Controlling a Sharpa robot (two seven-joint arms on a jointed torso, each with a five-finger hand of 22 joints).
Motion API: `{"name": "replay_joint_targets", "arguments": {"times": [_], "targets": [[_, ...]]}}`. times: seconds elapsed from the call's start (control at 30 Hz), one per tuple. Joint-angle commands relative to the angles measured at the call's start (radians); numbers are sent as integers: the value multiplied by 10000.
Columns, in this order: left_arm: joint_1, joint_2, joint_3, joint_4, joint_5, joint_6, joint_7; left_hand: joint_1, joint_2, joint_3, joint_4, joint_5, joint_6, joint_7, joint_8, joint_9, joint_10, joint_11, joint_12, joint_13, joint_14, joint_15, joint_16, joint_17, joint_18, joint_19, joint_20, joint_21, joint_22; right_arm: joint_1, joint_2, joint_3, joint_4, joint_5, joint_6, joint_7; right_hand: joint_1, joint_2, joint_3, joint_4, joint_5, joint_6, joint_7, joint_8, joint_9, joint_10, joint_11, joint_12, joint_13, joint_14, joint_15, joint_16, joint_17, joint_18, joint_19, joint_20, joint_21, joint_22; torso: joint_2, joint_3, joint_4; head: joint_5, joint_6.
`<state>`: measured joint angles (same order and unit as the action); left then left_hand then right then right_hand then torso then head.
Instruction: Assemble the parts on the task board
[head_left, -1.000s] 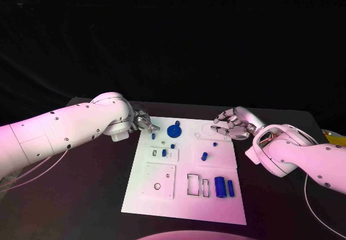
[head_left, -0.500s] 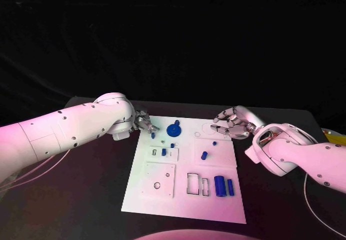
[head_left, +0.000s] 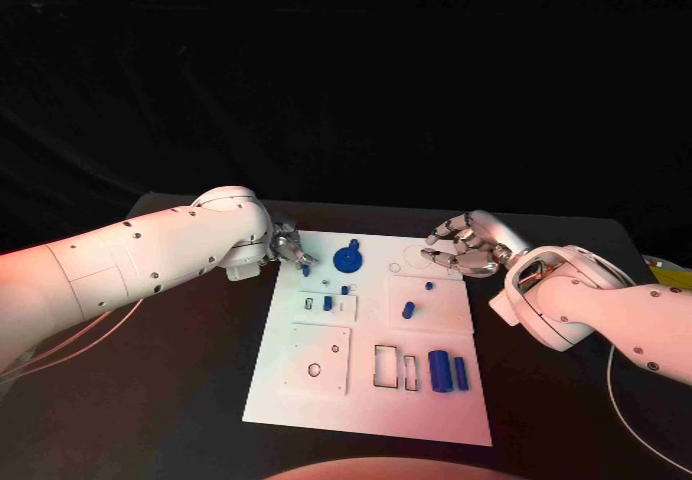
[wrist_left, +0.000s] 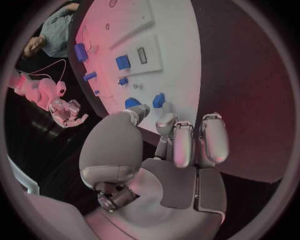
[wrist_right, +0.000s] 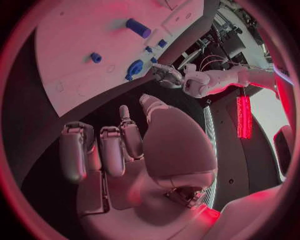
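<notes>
left arm (head_left: 159, 250) edged forward, hiding its fingers' grip; right hand (head_left: 462, 246) loosely spread, empty.

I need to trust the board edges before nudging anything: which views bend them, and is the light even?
Head view: task board edges run straight, with a warm tint low on it. Left wrist view: fisheye curves the board; pink light falls behind the left hand. Right wrist view: board edge bows too, with red over the right hand.

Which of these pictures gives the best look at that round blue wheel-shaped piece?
The head view: the blue wheel lies unobstructed at the task board's far end. The right wrist view shows it small and slanted; in the left wrist view the left hand's fingers partly hide it.
</notes>
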<state>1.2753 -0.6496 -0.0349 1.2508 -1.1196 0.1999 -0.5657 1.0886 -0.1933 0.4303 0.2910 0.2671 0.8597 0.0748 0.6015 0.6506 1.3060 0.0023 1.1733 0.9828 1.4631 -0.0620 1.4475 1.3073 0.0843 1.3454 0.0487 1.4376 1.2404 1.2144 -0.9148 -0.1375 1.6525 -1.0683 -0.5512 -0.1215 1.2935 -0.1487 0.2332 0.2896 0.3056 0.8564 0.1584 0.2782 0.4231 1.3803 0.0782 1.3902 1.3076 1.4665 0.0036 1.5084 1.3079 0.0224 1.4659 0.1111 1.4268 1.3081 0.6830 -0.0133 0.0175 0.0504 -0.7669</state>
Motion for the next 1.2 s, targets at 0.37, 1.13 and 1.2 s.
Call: {"name": "replay_joint_targets", "arguments": {"times": [0.37, 1.13, 1.2], "targets": [[-6, 69, -13, -103, -26, 333, 124, 403, 126, 163, -5, 1, 52, 53, -92, -57, -108, 20, -53, -48, 521, 67, 9, 511, -120, -35, 83, -49, -2, -10, 18, 0, -10, -97, 152, 48, -75, 45, -58, -8, 52, -15, -8, 66, 12, -63, -30, -60, 401, 608, -14, -51, 751, 141, 229, -27, -50, 1966, -2, -2, 4, -7, -18], [-12, -166, -22, 45, 1492, -435, 477, 2374, -2, 3594, -1116, -25, -237, -38, 1142, 856, -113, -86, -267, -428, 527, -15, 1, 510, -88, -151, 16, -96, -66, -13, 19, 0, -37, -97, 178, 55, -78, 58, -58, -9, 56, -14, -10, 71, 13, -73, -32, -71, 387, 605, -16, -58, 737, 147, 215, -28, -79, 1953, -8, 11, -2, 49, -21], [-13, -270, -20, 183, 1643, -464, 443, 2355, -21, 3653, -1138, -22, -235, -42, 1166, 871, -108, -91, -266, -430, 527, -20, 0, 508, -88, -148, 13, -93, -61, -13, 16, 0, -38, -97, 180, 56, -78, 58, -58, -9, 56, -14, -10, 71, 13, -73, -32, -71, 387, 605, -16, -58, 737, 147, 215, -28, -79, 1953, -9, 12, 9, 40, -26]]}}
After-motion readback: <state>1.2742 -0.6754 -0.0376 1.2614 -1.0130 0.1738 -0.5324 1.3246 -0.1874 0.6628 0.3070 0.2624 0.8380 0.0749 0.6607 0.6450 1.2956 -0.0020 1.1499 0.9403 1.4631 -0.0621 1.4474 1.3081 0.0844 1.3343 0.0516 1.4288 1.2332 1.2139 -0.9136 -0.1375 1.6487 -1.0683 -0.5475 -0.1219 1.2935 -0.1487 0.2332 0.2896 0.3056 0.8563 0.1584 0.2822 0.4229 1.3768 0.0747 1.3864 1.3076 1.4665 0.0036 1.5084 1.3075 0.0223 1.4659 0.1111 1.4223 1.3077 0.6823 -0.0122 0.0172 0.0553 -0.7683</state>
